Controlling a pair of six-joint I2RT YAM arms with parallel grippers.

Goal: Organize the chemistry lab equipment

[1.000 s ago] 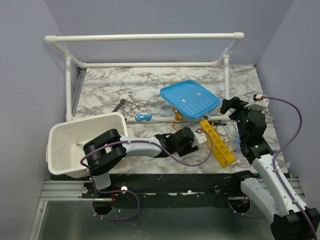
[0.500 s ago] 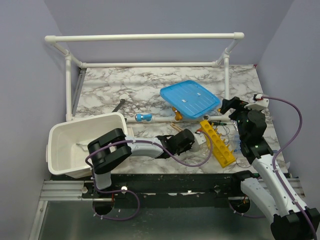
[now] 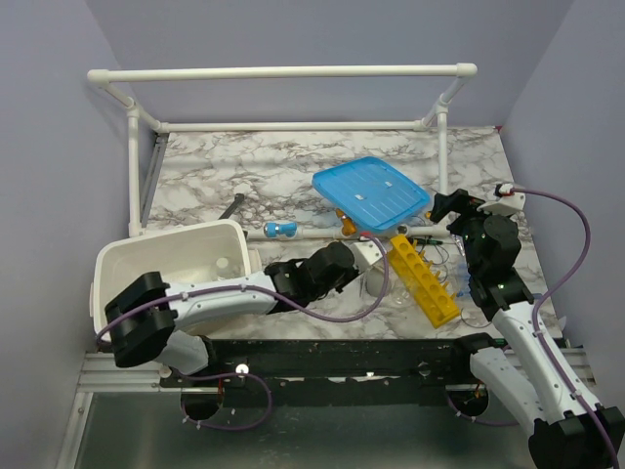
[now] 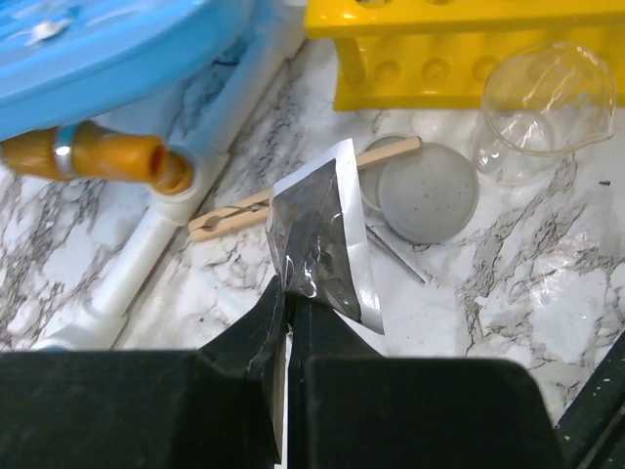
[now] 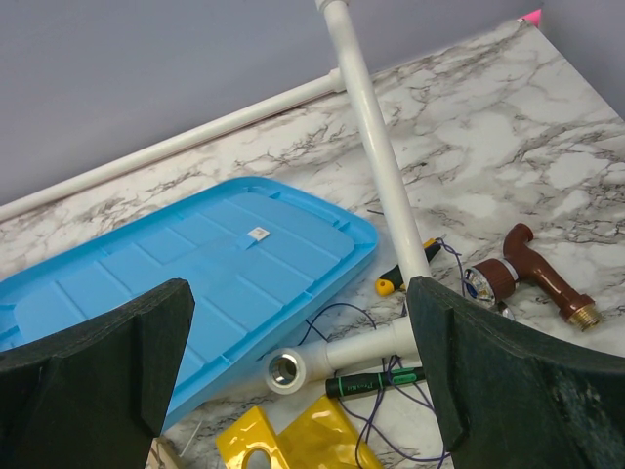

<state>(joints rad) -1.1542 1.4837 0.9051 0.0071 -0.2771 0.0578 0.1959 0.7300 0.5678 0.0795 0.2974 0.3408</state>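
Note:
My left gripper [image 4: 286,293] is shut on the lower edge of a crumpled silver foil pouch [image 4: 317,234], held well above the marble. Under it lie a wooden peg [image 4: 293,195], a grey round disc [image 4: 427,192] and a clear glass beaker [image 4: 542,112], in front of the yellow holed rack [image 4: 469,49]. From above, that gripper [image 3: 363,256] sits between the white tub and the yellow rack [image 3: 422,278]. My right gripper [image 5: 298,322] is open and empty, hovering behind and to the right of the rack's far end [image 5: 293,440]; from above it [image 3: 454,210] is at the right.
A blue lid [image 3: 371,193] leans on a white pipe frame [image 5: 376,147]. The white tub [image 3: 117,264] stands near left. A green-black pen [image 5: 376,383], a small yellow-handled screwdriver [image 5: 400,274], purple wire and a brown fitting [image 5: 532,269] lie right. A small blue item [image 3: 281,230] lies mid-table.
My left gripper has shut on the foil pouch and risen with it, its elbow swinging down to the left. The right arm has not moved.

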